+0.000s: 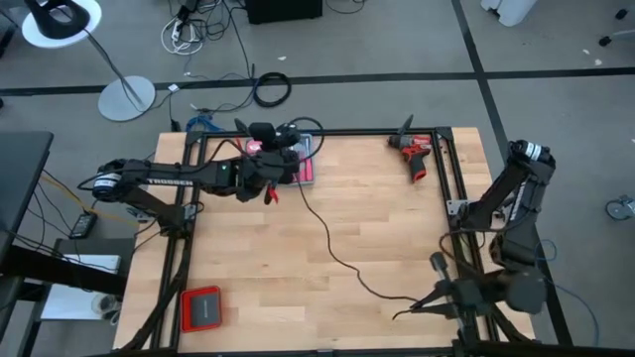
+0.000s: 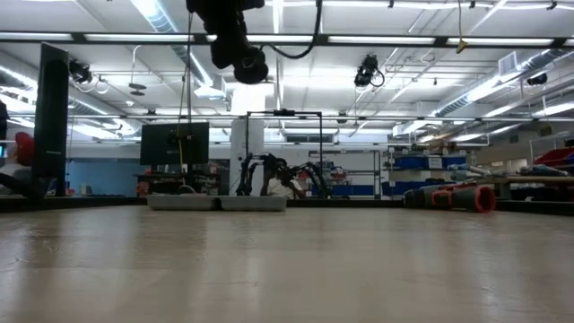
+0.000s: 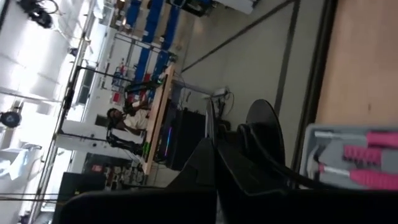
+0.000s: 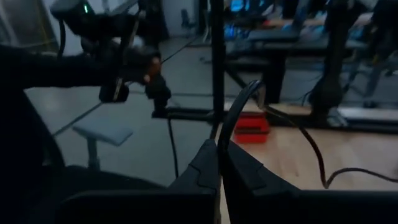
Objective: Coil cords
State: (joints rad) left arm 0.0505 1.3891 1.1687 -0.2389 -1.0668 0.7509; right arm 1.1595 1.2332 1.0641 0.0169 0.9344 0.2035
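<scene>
One thin black cord (image 1: 332, 253) runs slack across the wooden table from the far left to the near right. My left gripper (image 1: 293, 167) is raised beside the grey tool case (image 1: 310, 161) with pink tools and is shut on the cord's far end. My right gripper (image 1: 400, 314) is at the near right edge and is shut on the cord's near end. In the right wrist view the cord (image 4: 314, 155) arches out of the fingers and drops away toward the table. Whether its middle rests on the wood I cannot tell. My left gripper pinches the cord (image 3: 249, 140) between its two shut fingers, near the cord's far end. The cord bends round the fingers and trails off past the tool case (image 3: 354, 158). My left gripper reaches nearly level from the table's left. My right gripper pinches the cord near its near end (image 4: 231, 127) between its two shut fingers, which point level toward the table's left. A short loop (image 4: 249, 90) stands up beyond the fingertips. From there the cord falls slack toward the table.
A red and black power drill (image 1: 417, 156) lies at the far right. A small red and grey case (image 1: 201, 307) sits at the near left corner. A black frame (image 1: 451, 178) rims the table. Bare wood stretches between the arms.
</scene>
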